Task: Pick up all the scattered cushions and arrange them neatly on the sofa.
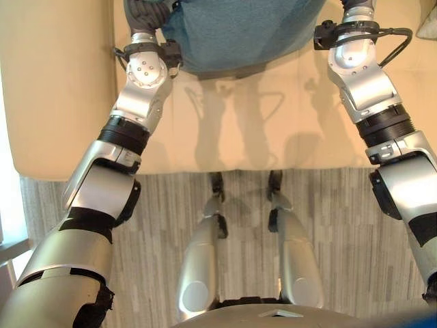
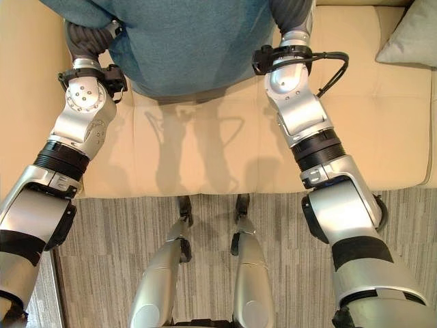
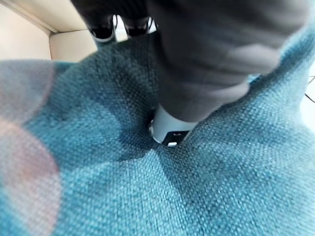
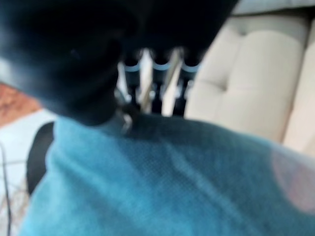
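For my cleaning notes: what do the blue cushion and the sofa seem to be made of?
The teal cushion, held between the left hand and the right hand, looks like coarse woven fabric: the left wrist view shows a clear matte weave. The cream sofa looks smooth, with a soft sheen and stitched panels, probably leather or imitation leather; the pictures cannot settle which.

Teal cushion [image 2: 198, 41]: coarse woven cloth, matt, the weave showing plainly in the left wrist view. Sofa [image 2: 382, 123]: cream upholstery, smooth with a faint sheen, tufted in padded sections on the backrest. Grey cushion [image 2: 413, 41] on the sofa: matt cloth, fine texture. Floor [image 2: 102, 239] before the sofa: grey wood-grain planks, low sheen.
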Tool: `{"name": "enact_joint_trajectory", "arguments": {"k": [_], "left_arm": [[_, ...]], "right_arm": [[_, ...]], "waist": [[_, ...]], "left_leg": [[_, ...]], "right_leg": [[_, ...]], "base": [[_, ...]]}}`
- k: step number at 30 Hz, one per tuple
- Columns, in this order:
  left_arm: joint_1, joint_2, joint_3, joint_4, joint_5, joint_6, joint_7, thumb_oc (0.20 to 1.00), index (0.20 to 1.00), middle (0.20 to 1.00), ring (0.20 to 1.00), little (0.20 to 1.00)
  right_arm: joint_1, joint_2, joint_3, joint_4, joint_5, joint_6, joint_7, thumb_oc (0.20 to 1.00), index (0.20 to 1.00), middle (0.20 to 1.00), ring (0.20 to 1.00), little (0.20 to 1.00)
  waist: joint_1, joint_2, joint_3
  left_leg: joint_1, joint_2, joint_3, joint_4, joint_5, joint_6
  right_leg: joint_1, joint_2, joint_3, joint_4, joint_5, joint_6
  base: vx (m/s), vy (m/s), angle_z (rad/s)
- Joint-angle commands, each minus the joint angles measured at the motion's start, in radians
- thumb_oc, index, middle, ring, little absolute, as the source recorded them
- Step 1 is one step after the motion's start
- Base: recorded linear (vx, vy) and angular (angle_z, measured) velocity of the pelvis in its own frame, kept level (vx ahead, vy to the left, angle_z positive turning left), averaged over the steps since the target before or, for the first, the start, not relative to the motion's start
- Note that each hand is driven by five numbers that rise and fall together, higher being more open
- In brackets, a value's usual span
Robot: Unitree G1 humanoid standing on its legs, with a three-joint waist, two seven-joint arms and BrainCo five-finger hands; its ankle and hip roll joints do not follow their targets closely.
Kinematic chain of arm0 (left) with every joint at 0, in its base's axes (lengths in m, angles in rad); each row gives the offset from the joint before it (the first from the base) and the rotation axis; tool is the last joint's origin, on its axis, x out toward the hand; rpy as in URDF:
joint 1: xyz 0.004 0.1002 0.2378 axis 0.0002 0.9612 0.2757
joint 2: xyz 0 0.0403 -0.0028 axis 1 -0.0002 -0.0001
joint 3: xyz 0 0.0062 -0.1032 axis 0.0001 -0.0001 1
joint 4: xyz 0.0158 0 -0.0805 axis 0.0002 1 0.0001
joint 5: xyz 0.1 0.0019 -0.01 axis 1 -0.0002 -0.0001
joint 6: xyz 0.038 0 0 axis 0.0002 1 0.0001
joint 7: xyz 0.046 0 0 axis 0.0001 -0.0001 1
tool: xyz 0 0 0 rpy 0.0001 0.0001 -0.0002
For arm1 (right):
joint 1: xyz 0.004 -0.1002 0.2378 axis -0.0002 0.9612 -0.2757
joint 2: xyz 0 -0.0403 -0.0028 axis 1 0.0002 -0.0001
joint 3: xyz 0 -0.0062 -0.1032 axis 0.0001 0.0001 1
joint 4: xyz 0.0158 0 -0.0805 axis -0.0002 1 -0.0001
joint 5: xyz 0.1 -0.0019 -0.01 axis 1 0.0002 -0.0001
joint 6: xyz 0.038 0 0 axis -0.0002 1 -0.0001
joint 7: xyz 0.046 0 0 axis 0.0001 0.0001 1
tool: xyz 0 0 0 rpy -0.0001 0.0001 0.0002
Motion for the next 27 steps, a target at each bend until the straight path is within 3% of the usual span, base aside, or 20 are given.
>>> {"name": "enact_joint_trajectory", "arguments": {"k": [1,6,8,9,14,22,23,24,26,27], "left_arm": [[-0.152,-0.096,-0.065,0.024,0.042,-0.076,-0.038,0.2,0.2,0.2,0.2,0.2],[-0.171,-0.101,-0.071,0.039,0.066,-0.066,-0.034,0.2,0.2,0.2,0.2,0.2],[-0.183,-0.104,-0.078,0.041,0.069,-0.065,-0.032,0.2,0.2,0.2,0.2,0.2],[-0.183,-0.104,-0.077,0.041,0.069,-0.065,-0.032,0.2,0.2,0.2,0.2,0.2],[-0.178,-0.1,-0.063,0.035,0.077,-0.062,-0.022,0.2,0.2,0.2,0.2,0.2],[-0.248,-0.12,-0.088,0.085,0.126,-0.041,0.018,0.206,0.206,0.206,0.206,0.206],[-0.272,-0.141,-0.086,0.114,0.14,-0.029,0.058,0.2,0.2,0.2,0.2,0.2],[-0.274,-0.143,-0.086,0.116,0.141,-0.03,0.059,0.213,0.213,0.213,0.213,0.213],[-0.341,-0.198,-0.085,0.177,0.208,0.008,0.154,0.743,0.743,0.743,0.743,0.743],[-0.342,-0.199,-0.084,0.177,0.21,0.008,0.156,0.831,0.831,0.831,0.831,0.831]], "right_arm": [[-0.092,0.069,0.09,-0.023,-0.074,-0.068,0.023,0.2,0.2,0.2,0.2,0.2],[-0.1,0.049,0.1,0.003,-0.092,-0.061,0.017,0.2,0.2,0.2,0.2,0.2],[-0.112,0.04,0.112,0.019,-0.093,-0.057,0.018,0.2,0.2,0.2,0.2,0.2],[-0.113,0.04,0.112,0.019,-0.092,-0.058,0.018,0.2,0.2,0.2,0.2,0.2],[-0.112,0.021,0.105,0.028,-0.106,-0.054,0.004,0.2,0.2,0.2,0.2,0.2],[-0.159,0.05,0.138,0.105,-0.096,-0.05,0.0,0.2,0.2,0.2,0.2,0.2],[-0.175,0.062,0.152,0.141,-0.097,-0.044,-0.015,0.2,0.2,0.2,0.2,0.2],[-0.178,0.061,0.153,0.144,-0.096,-0.046,-0.016,0.2,0.2,0.2,0.2,0.2],[-0.235,0.085,0.189,0.227,-0.115,-0.025,-0.075,0.2,0.2,0.2,0.2,0.2],[-0.238,0.085,0.19,0.23,-0.114,-0.026,-0.076,0.2,0.2,0.2,0.2,0.2]], "waist": [[-0.024,0.025,-0.069],[-0.029,0.031,-0.056],[-0.024,0.033,-0.057],[-0.026,0.031,-0.049],[-0.024,0.032,-0.047],[-0.017,0.02,-0.048],[-0.012,0.02,-0.057],[-0.014,0.019,-0.048],[-0.009,0.018,-0.056],[-0.011,0.016,-0.046]], "left_leg": [[-0.034,-0.008,-0.017,0.076,-0.138,-0.061],[-0.069,-0.007,-0.015,0.051,-0.114,-0.066],[-0.068,-0.002,-0.027,0.03,-0.125,-0.077],[-0.079,-0.003,-0.018,0.034,-0.1,-0.071],[-0.094,-0.007,-0.025,0.009,-0.078,-0.08],[-0.107,-0.006,-0.028,0.003,-0.073,-0.085],[-0.101,-0.002,-0.039,-0.003,-0.093,-0.093],[-0.113,-0.003,-0.03,0.003,-0.069,-0.087],[-0.107,0.001,-0.048,-0.011,-0.087,-0.095],[-0.118,-0.001,-0.039,-0.006,-0.063,-0.088]], "right_leg": [[0.007,-0.037,0.016,-0.08,-0.034,0.073],[-0.034,-0.036,0.012,-0.087,-0.022,0.076],[-0.038,-0.031,0.014,-0.091,-0.046,0.082],[-0.049,-0.034,0.007,-0.089,-0.022,0.075],[-0.066,-0.031,0.005,-0.1,-0.014,0.078],[-0.076,-0.033,-0.003,-0.105,-0.007,0.079],[-0.07,-0.029,-0.001,-0.11,-0.029,0.085],[-0.081,-0.033,-0.008,-0.107,-0.006,0.078],[-0.076,-0.029,-0.006,-0.113,-0.028,0.086],[-0.086,-0.032,-0.014,-0.11,-0.004,0.079]], "base": [[0.0,0.0,0.0],[0.02,-0.007,0.01],[0.04,-0.035,0.0],[-0.09,-0.016,0.0],[-0.02,-0.002,0.02],[0.01,-0.004,0.01],[0.0,0.0,0.0],[-0.01,-0.033,0.0],[0.0,-0.04,0.01],[0.0,-0.026,0.06]]}}
